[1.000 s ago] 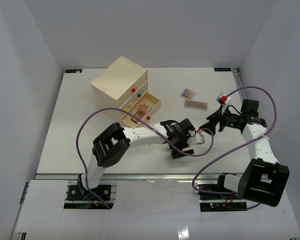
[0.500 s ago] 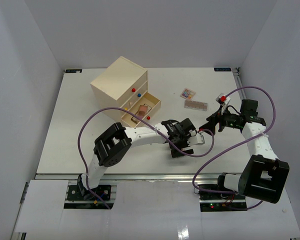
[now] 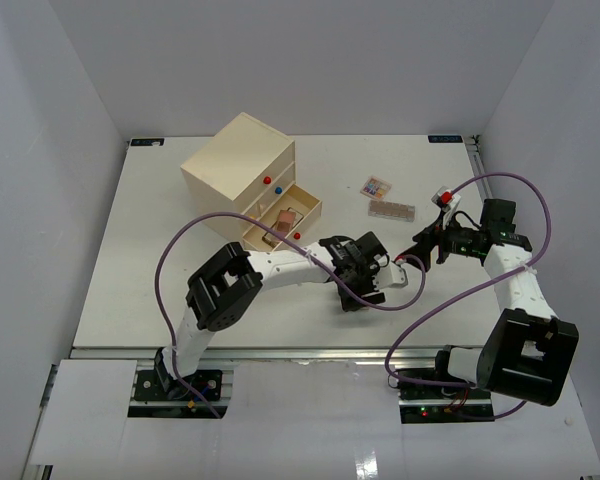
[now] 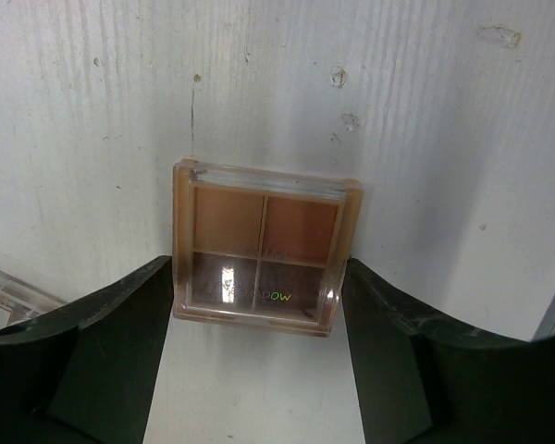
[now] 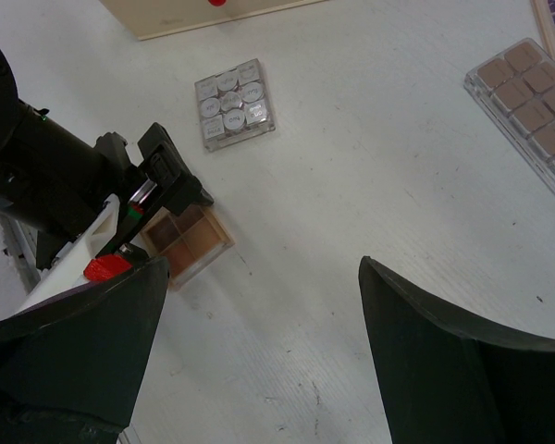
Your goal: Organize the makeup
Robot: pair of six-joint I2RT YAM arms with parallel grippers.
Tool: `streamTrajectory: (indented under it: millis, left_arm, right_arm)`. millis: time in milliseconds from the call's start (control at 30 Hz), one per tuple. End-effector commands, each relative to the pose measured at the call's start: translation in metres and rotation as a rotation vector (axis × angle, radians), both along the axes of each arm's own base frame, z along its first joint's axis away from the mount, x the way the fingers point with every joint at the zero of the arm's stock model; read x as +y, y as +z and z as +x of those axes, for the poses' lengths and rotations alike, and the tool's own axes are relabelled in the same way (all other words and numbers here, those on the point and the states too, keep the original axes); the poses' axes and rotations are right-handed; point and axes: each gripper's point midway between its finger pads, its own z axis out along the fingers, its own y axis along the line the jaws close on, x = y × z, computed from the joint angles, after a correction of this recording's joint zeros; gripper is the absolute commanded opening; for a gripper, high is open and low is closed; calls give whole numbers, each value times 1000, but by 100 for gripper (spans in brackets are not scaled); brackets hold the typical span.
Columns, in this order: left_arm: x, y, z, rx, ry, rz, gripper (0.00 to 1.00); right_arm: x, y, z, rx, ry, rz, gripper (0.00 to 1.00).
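At the table's (image 3: 150,260) near centre, left gripper (image 4: 259,268): held low over the surface, its fingers (image 4: 120,342) set wide on either side of the brown palette. Each inner edge meets a side of the case, but whether they press it cannot be told.
Brown palette (image 4: 256,248): a square clear-lidded case of four brown pans, flat on the table between the left fingers.
Right gripper (image 5: 264,273): spread wide above bare table just right of the brown palette, with nothing between its fingers (image 5: 462,370).
Silver palette (image 5: 236,104): nine small silvery pans in a clear case, flat on the table near the left gripper and apart from the brown palette.
Drawer (image 3: 302,205): the lowest one, pulled out of the chest, with a flat pinkish case (image 3: 283,222) lying inside.
Long palette (image 3: 392,210): a narrow case of brown pans, flat on the table beyond the right gripper.
Coloured palette (image 3: 377,186): a small square case just behind the long palette, apart from it.
Chest (image 3: 238,160): cream wood, at the far left of centre, set at an angle, with red and yellow knobs showing on its front.
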Motion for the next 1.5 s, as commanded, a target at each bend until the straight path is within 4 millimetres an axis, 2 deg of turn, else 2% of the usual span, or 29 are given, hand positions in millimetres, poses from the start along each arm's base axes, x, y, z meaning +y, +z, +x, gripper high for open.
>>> streamTrajectory:
  millis: [0, 67, 100, 133, 200, 300, 433, 533, 667, 800, 967, 1067, 1100, 1200, 1267, 1400, 1467]
  left_arm:
    - [23, -16, -6, 71, 66, 48, 47]
    - [26, -9, -7, 74, 89, 38, 33]
    - [27, -4, -8, 69, 101, 31, 20]
    - [28, -2, -8, 67, 112, 26, 12]
    - [32, 1, -11, 71, 126, 22, 6]
    - [36, 15, -15, 72, 146, -8, 0]
    - [45, 29, -21, 72, 173, -36, 0]
    - [49, 49, -21, 51, 210, -84, 0]
    - [50, 84, -9, -16, 295, -154, 0]
    - [60, 121, 30, -194, 443, -181, 0]
    - [105, 157, 111, -502, 725, -102, 0]
    - [136, 159, 159, -598, 873, -30, 0]
    - [144, 151, 171, -607, 904, 1, 0]
    - [158, 157, 198, -675, 987, 31, 0]
    - [168, 148, 218, -691, 1040, 64, 0]
    - [178, 135, 235, -704, 1081, 102, 1]
    - [182, 127, 237, -716, 1093, 132, 6]
  right_arm:
    - [8, 6, -8, 5, 32, 52, 90]
    - [8, 7, -8, 2, 32, 51, 90]
    - [7, 7, -8, 1, 31, 50, 90]
    - [7, 7, -8, -1, 31, 50, 90]
    - [7, 8, -8, -3, 32, 51, 90]
    - [8, 10, -8, -8, 34, 53, 90]
    - [8, 12, -9, -18, 33, 49, 90]
    - [8, 14, -10, -27, 34, 46, 90]
    - [10, 18, -11, -39, 43, 57, 90]
    - [11, 20, -13, -47, 49, 63, 90]
    - [13, 23, -16, -56, 57, 67, 90]
    - [14, 24, -18, -60, 62, 71, 90]
    - [14, 25, -18, -64, 64, 72, 90]
    - [14, 25, -19, -63, 67, 74, 90]
    - [14, 25, -19, -63, 70, 75, 90]
    - [15, 25, -20, -64, 76, 77, 90]
    - [15, 25, -21, -64, 76, 78, 90]
